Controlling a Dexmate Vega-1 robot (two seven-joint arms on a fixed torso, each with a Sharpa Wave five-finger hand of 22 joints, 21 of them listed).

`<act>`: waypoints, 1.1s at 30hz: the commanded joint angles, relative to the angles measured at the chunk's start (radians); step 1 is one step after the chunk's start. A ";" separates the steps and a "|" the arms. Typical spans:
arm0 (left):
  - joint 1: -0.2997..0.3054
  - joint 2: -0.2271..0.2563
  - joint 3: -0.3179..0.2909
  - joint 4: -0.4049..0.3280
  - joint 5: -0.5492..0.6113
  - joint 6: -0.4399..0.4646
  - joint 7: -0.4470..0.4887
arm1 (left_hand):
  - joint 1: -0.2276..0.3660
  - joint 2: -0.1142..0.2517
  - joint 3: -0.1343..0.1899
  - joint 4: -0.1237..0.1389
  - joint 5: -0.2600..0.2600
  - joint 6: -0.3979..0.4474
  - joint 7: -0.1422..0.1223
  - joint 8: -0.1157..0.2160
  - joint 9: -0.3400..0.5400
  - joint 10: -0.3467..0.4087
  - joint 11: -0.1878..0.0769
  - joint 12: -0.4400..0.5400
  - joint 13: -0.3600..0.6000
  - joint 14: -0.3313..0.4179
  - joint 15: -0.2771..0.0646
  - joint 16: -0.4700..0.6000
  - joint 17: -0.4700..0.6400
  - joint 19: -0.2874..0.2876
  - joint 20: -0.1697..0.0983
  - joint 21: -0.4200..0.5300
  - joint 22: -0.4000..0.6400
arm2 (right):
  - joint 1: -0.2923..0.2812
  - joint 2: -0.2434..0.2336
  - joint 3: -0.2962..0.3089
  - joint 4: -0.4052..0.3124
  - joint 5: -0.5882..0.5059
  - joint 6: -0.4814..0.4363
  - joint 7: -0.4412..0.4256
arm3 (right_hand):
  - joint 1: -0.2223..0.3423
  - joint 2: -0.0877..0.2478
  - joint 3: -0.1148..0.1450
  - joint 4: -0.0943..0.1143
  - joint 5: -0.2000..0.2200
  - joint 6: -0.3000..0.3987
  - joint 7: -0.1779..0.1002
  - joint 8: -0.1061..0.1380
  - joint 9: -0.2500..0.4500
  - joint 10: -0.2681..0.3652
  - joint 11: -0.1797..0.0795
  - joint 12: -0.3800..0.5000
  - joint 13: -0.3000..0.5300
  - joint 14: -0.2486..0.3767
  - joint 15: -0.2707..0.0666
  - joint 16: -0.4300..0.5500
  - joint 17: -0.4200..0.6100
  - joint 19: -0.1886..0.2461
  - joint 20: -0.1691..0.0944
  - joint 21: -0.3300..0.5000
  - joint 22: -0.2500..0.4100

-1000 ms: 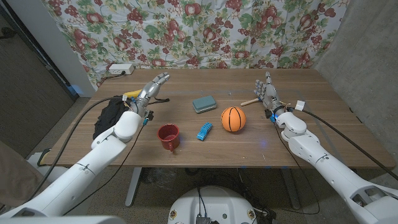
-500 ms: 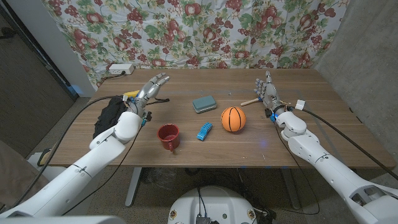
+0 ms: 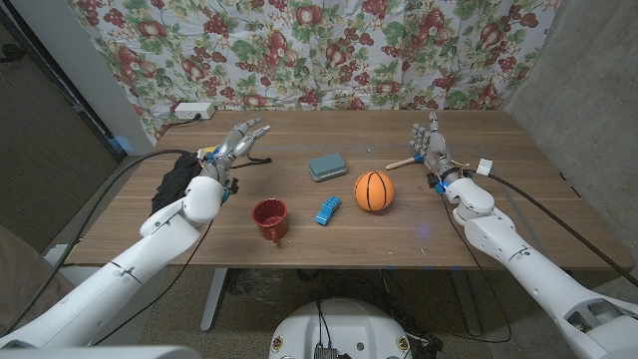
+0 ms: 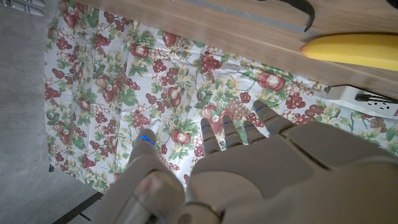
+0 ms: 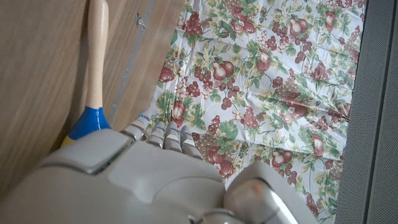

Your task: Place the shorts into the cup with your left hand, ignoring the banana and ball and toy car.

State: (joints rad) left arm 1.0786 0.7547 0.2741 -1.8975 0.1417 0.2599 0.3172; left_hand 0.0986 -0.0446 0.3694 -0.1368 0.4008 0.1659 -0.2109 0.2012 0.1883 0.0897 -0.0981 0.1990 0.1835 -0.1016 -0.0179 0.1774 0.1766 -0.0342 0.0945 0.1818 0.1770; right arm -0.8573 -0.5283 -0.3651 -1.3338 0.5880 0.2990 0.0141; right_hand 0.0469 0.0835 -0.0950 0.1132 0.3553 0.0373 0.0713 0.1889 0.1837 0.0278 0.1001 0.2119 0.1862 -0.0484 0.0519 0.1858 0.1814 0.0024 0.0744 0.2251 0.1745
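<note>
- Red cup [image 3: 270,219]: upright, open mouth up, handle toward the front edge, nearest the front edge of the desk [image 3: 419,244], left of centre
- Blue toy car [image 3: 327,209]: lying just right of the cup, apart from it
- Orange ball [image 3: 374,190]: right of the toy car, near the middle of the desk
- Black shorts [image 3: 175,180]: crumpled heap at the left edge of the desk, well apart from the cup, untouched; the left forearm passes just beside the heap
- Teal sponge [image 3: 327,166]: flat, behind the toy car toward the middle of the desk
- Left hand [image 3: 239,145]: raised above the left part of the desk, beyond the shorts, fingers wide apart and holding nothing; the left wrist view shows its fingers [image 4: 231,132] reaching toward the flowered cloth [image 3: 329,50]
- Banana [image 4: 351,50]: yellow, lying near the left hand; partly hidden by it in the head view
- Right hand [image 3: 429,150]: held palm upright above the right part of the desk, fingers extended, slightly apart, holding nothing
- Wooden stick with a blue end [image 5: 93,74]: lying just beside the right hand, toward the far edge
- White power strip [image 3: 192,112]: at the far left corner
</note>
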 commanded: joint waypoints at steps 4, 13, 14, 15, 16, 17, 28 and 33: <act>0.002 0.013 0.011 -0.051 0.067 0.101 -0.005 | 0.023 -0.003 0.005 -0.013 0.003 -0.003 0.004 -0.002 0.003 -0.009 -0.007 -0.004 0.005 -0.014 -0.002 0.001 0.003 -0.006 0.002 0.005 -0.001 | -0.040 -0.033 0.022 -0.060 0.003 -0.018 -0.039 | 0.013 0.008 0.002 -0.002 0.005 0.007 0.000 0.007 0.003 0.000 0.007 0.003 0.002 -0.001 -0.003 -0.001 0.002 0.002 0.002 -0.003 0.006; 0.014 0.044 0.000 -0.047 0.083 0.063 -0.007 | 0.040 -0.007 0.009 -0.021 0.003 0.006 0.002 0.002 0.003 -0.004 -0.008 0.000 0.006 -0.008 -0.005 0.006 0.003 0.005 -0.002 0.011 -0.002 | -0.049 -0.039 0.023 -0.071 0.003 -0.017 -0.042 | 0.014 0.009 0.002 -0.003 0.005 0.008 0.000 0.007 0.003 0.001 0.007 0.004 0.002 0.000 -0.004 0.000 0.002 0.002 0.002 -0.005 0.006; 0.014 0.051 0.000 -0.047 0.087 0.055 -0.009 | 0.041 -0.007 0.010 -0.021 0.003 0.007 0.002 0.003 0.003 -0.003 -0.009 0.000 0.006 -0.008 -0.006 0.006 0.003 0.007 -0.003 0.011 -0.002 | -0.047 -0.039 0.022 -0.070 0.003 -0.018 -0.040 | 0.014 0.009 0.002 -0.003 0.005 0.008 0.000 0.007 0.003 0.001 0.006 0.004 0.002 0.000 -0.004 0.000 0.002 0.002 0.002 -0.005 0.006; 0.014 0.056 0.002 -0.048 0.092 0.053 -0.010 | 0.044 -0.008 0.010 -0.022 0.003 0.006 0.002 0.002 0.003 -0.002 -0.009 0.001 0.006 -0.006 -0.006 0.007 0.003 0.006 -0.003 0.011 -0.002 | -0.045 -0.040 0.020 -0.068 0.001 -0.017 -0.037 | 0.014 0.009 0.003 -0.003 0.006 0.008 0.001 0.007 0.003 0.001 0.006 0.004 0.002 0.000 -0.004 0.000 0.002 0.003 0.002 -0.005 0.006; 0.015 0.060 0.003 -0.048 0.097 0.051 -0.008 | 0.045 -0.008 0.011 -0.023 0.003 0.008 0.002 0.003 0.003 -0.001 -0.010 0.001 0.006 -0.007 -0.006 0.008 0.003 0.006 -0.003 0.011 -0.002 | -0.043 -0.039 0.020 -0.068 0.001 -0.017 -0.036 | 0.015 0.009 0.003 -0.003 0.006 0.008 0.001 0.007 0.003 0.001 0.007 0.004 0.002 0.000 -0.004 0.000 0.002 0.002 0.002 -0.005 0.006; 0.018 0.062 0.002 -0.048 0.099 0.045 -0.004 | 0.046 -0.008 0.011 -0.023 0.003 0.009 0.001 0.003 0.003 -0.001 -0.010 0.001 0.006 -0.006 -0.006 0.008 0.003 0.006 -0.003 0.011 -0.002 | -0.042 -0.039 0.019 -0.068 0.003 -0.019 -0.035 | 0.015 0.009 0.003 -0.003 0.006 0.008 0.001 0.007 0.003 0.001 0.007 0.004 0.002 0.000 -0.004 0.000 0.002 0.003 0.002 -0.006 0.006; 0.052 0.101 -0.008 -0.046 0.127 -0.007 0.037 | 0.080 -0.013 0.020 -0.030 0.006 0.046 -0.005 0.016 0.003 0.034 -0.020 0.013 0.006 0.021 -0.023 0.018 0.003 0.022 -0.006 0.015 -0.002 | -0.040 -0.038 0.020 -0.067 0.006 -0.020 -0.035 | 0.016 0.009 0.003 -0.004 0.006 0.009 0.001 0.006 0.003 0.001 0.006 0.003 0.002 -0.001 -0.004 0.000 0.002 0.004 0.001 -0.008 0.006; 0.062 0.118 -0.010 -0.045 0.135 -0.016 0.044 | 0.089 -0.014 0.023 -0.031 0.007 0.053 -0.007 0.017 0.003 0.042 -0.022 0.015 0.006 0.024 -0.026 0.018 0.003 0.027 -0.007 0.017 -0.002 | -0.036 -0.037 0.017 -0.056 0.000 -0.006 -0.025 | 0.017 0.009 0.003 -0.005 0.006 0.008 0.001 0.006 0.003 0.000 0.006 0.003 0.002 -0.001 -0.004 0.000 0.002 0.004 0.001 -0.009 0.006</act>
State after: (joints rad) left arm 1.1153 0.8358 0.2711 -1.9463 0.2526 0.2825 0.3321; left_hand 0.1735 -0.0592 0.3888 -0.1643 0.4008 0.2108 -0.2161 0.2139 0.1883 0.1224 -0.1198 0.2039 0.1835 -0.0776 -0.0374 0.1893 0.1769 -0.0173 0.0851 0.1895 0.1722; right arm -0.8977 -0.5655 -0.3457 -1.3986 0.5908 0.2820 -0.0225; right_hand 0.0519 0.0884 -0.0920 0.1103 0.3552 0.0373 0.0714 0.1889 0.1837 0.0278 0.1001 0.2119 0.1863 -0.0483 0.0520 0.1858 0.1816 0.0022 0.0746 0.2214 0.1795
